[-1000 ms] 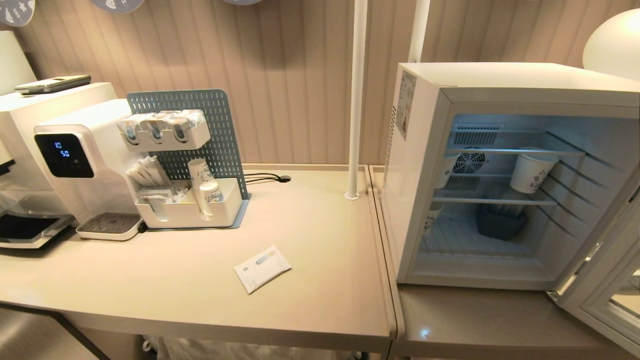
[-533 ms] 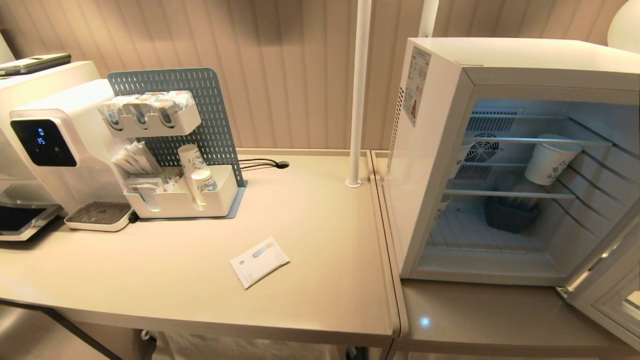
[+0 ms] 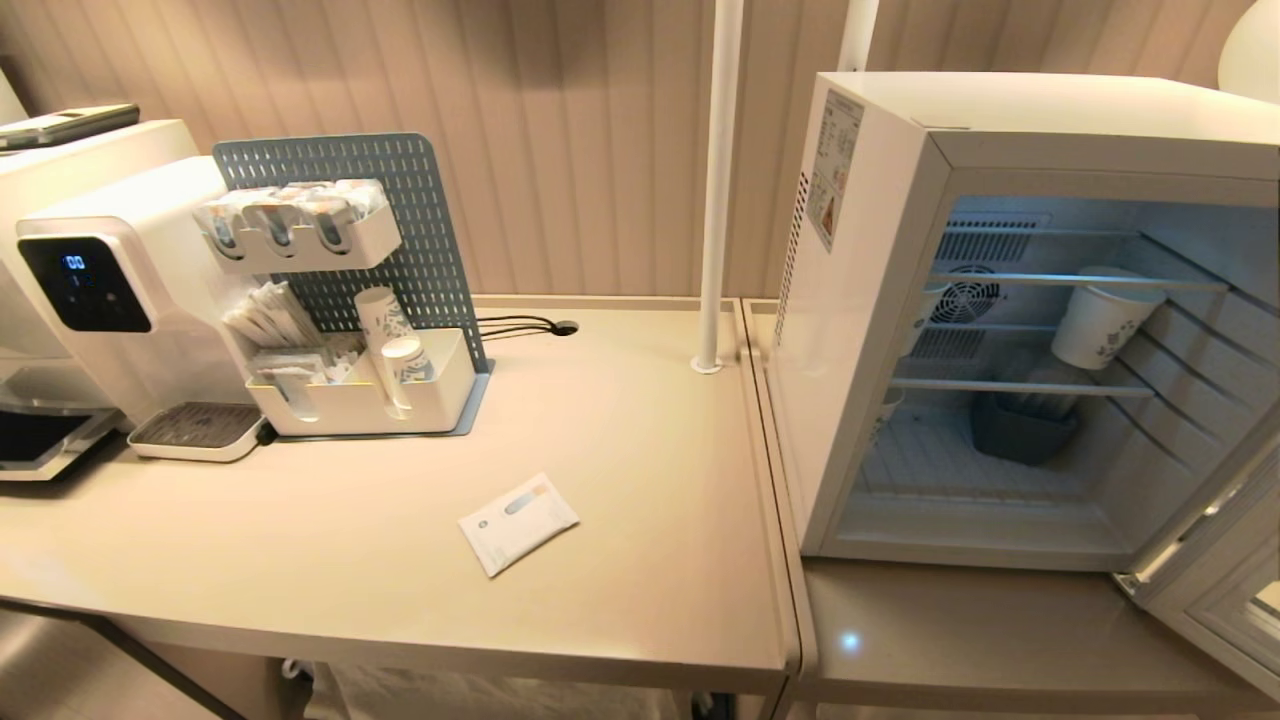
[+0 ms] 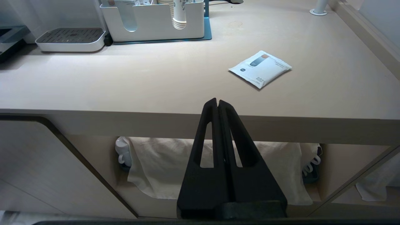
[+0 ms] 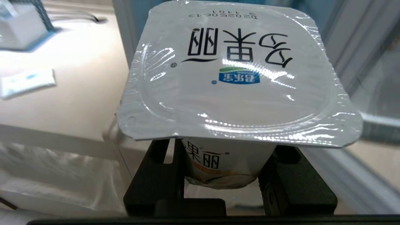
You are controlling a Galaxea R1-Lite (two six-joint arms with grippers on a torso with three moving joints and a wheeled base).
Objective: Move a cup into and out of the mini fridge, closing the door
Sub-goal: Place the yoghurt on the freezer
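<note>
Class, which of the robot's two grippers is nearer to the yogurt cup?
Right. The right gripper has its jaws clamped on the yogurt cup. The left gripper hangs shut before the table edge, no cup near it.

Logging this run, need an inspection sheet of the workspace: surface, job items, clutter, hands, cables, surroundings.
Surface: beige counter.
Job items: cup sealed, in right hand; mini fridge open; door swung out right.
Clutter: white sachet, organizer, dispenser; paper cup and dark bin inside fridge.
Hands: left hand shut, below counter edge; right hand gripping cup.
Cables: black cable at grommet.
Surroundings: panelled wall, white pole.
</note>
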